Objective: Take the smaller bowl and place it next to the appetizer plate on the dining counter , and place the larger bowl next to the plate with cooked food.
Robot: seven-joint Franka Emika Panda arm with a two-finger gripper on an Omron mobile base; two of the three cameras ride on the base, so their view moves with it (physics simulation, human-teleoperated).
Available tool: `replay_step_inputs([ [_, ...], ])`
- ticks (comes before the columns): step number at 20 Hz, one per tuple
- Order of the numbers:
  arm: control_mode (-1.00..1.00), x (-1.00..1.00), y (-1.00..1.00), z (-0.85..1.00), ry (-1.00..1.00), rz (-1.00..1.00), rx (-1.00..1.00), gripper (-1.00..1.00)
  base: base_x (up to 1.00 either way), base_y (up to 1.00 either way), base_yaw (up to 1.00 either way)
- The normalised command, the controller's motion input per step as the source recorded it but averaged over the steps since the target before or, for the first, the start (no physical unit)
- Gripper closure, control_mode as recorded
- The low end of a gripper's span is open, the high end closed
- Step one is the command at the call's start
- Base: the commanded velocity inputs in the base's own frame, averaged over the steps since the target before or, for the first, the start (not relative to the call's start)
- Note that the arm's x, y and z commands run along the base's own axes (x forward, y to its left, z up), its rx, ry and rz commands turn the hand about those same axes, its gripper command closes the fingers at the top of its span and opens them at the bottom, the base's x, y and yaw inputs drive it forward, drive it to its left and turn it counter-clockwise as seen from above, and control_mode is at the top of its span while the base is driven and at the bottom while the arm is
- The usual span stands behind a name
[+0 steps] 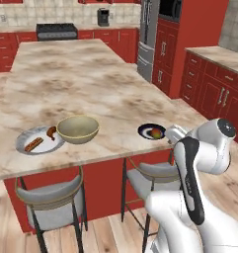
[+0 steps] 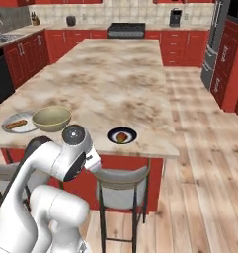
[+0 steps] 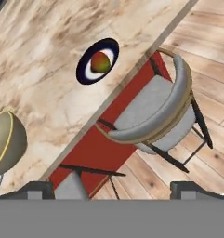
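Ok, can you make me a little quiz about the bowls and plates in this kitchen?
1. True or false: the larger bowl sits right beside the plate with cooked food.
2. Which dish has nothing next to it on the dining counter? A) the appetizer plate B) the white plate
3. Fill in: the claw is wide ____ and holds nothing.

Key: 1 true; 2 A; 3 open.
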Motion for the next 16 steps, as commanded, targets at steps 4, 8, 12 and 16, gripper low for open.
replay_step_inputs([
  [4,1.00,0.00,0.00,0.00,0.00,0.00,0.00,-1.00,0.05,-1.00,-0.04],
  [8,1.00,0.00,0.00,0.00,0.00,0.00,0.00,-1.00,0.03,-1.00,0.00],
  [12,1.00,0.00,0.00,0.00,0.00,0.00,0.00,-1.00,0.18,-1.00,0.09],
  [16,1.00,0.00,0.00,0.00,0.00,0.00,0.00,-1.00,0.59,-0.98,0.30],
])
